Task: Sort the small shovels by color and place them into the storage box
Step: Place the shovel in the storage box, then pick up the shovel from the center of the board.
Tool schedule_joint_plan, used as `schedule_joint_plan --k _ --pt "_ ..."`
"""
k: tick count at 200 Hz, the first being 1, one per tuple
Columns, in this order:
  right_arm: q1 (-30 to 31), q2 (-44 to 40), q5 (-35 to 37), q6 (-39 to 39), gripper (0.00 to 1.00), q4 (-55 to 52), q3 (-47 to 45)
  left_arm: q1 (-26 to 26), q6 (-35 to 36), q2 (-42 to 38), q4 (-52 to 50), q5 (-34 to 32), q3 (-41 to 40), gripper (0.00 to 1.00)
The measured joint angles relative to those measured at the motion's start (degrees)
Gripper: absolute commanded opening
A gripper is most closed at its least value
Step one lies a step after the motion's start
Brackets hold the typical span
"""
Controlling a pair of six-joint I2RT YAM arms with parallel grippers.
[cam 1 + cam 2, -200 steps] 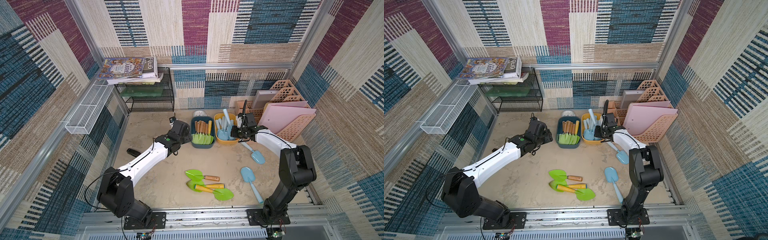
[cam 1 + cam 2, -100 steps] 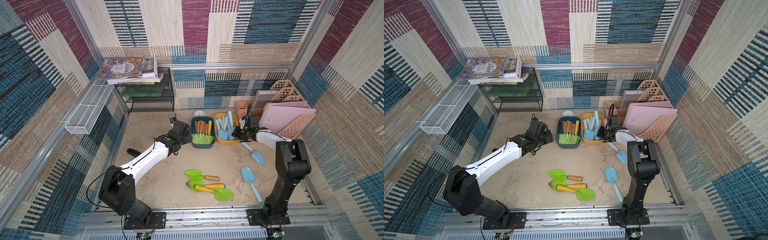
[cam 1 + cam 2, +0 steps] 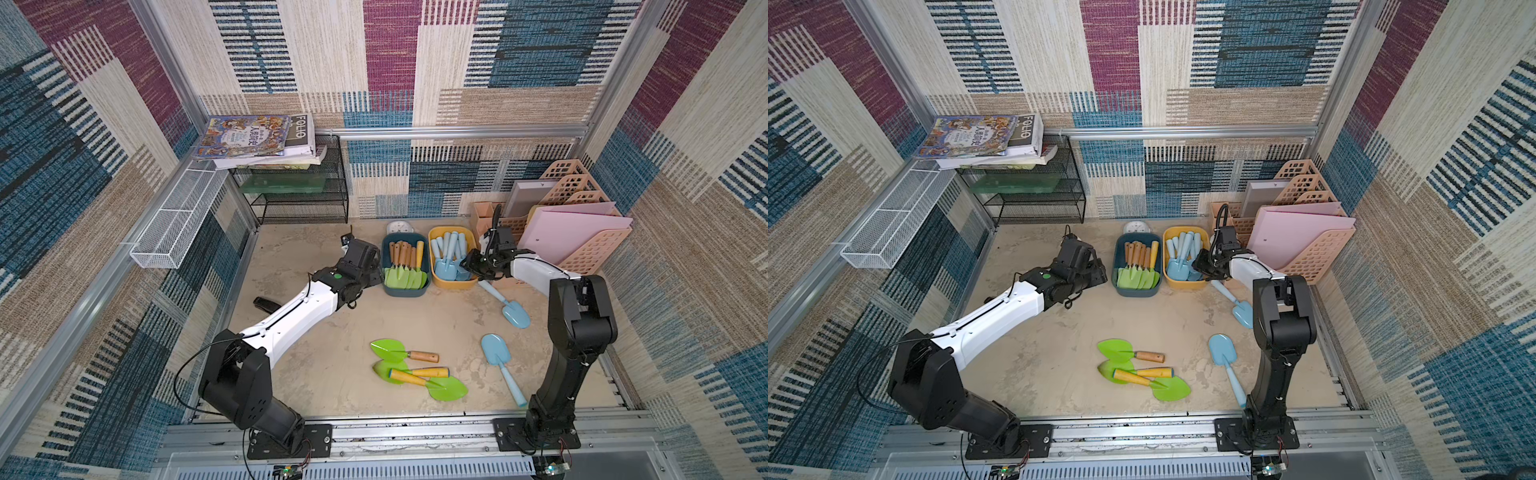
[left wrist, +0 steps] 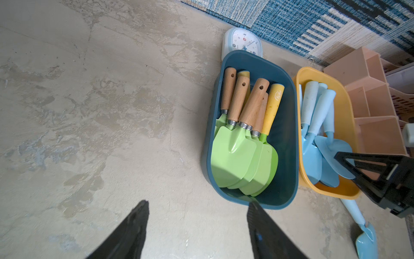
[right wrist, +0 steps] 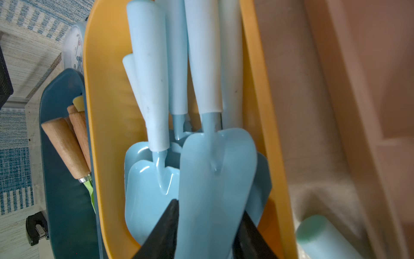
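In both top views most of the sorting looks done. The dark blue box holds a row of green shovels, and the yellow box touching it holds pale blue shovels. Left on the table are three loose green shovels, overlapped near the front, and two loose blue shovels, one near the yellow box and one nearer the front, so by my judgement five remain. The left gripper sits just beside the dark blue box, and the right gripper is at the yellow box's near end. In the left wrist view the left jaws stand wide over bare table, holding and touching nothing, with the dark blue box just ahead. In the right wrist view the right jaws are partly parted on either side of one blue shovel's blade, which lies inside the yellow box atop the others. Whether they grip it or merely flank it I cannot tell.
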Motion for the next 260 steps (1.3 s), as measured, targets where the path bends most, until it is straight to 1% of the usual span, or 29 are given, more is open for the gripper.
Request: schedule_joint_plan --k 39,64,91,114,138,161,187,224,260 --pt "1.6 -6.2 6.4 -0.8 0.49 -5.2 -1.1 -0.1 0.0 -0.9 -1.1 1.4 -1.2 0.71" --pt "4.4 -11.9 13.3 -1.7 0.49 -7.8 -3.3 -1.0 0.0 -2.4 -1.4 2.2 -4.3 0.71" --pt "7.0 -18.5 19.0 -2.6 0.49 -9.9 -7.1 -4.3 1.3 -2.7 -2.1 5.5 -6.8 0.7" --pt "7.3 -22.8 21.4 -3.2 0.49 -10.3 -9.9 -8.9 5.6 -1.6 -3.7 9.6 -6.6 0.7" --pt "6.7 -26.8 21.9 -3.6 0.5 -10.8 -13.2 -14.4 12.6 1.6 -7.2 14.7 -3.1 0.69" --pt "4.9 -29.6 20.8 -3.6 0.5 -10.7 -16.0 -19.3 20.0 6.6 -12.2 16.8 2.0 0.68" --pt "3.3 -31.3 18.6 -3.6 0.5 -10.7 -17.7 -23.6 26.6 12.3 -18.4 17.1 7.3 0.68" --pt "1.6 -32.2 16.8 -3.8 0.5 -10.4 -18.6 -27.7 32.9 17.2 -25.7 16.2 12.2 0.68" --pt "0.2 -32.7 15.3 -4.0 0.5 -9.8 -19.8 -28.4 35.8 18.8 -30.2 14.5 13.6 0.67"
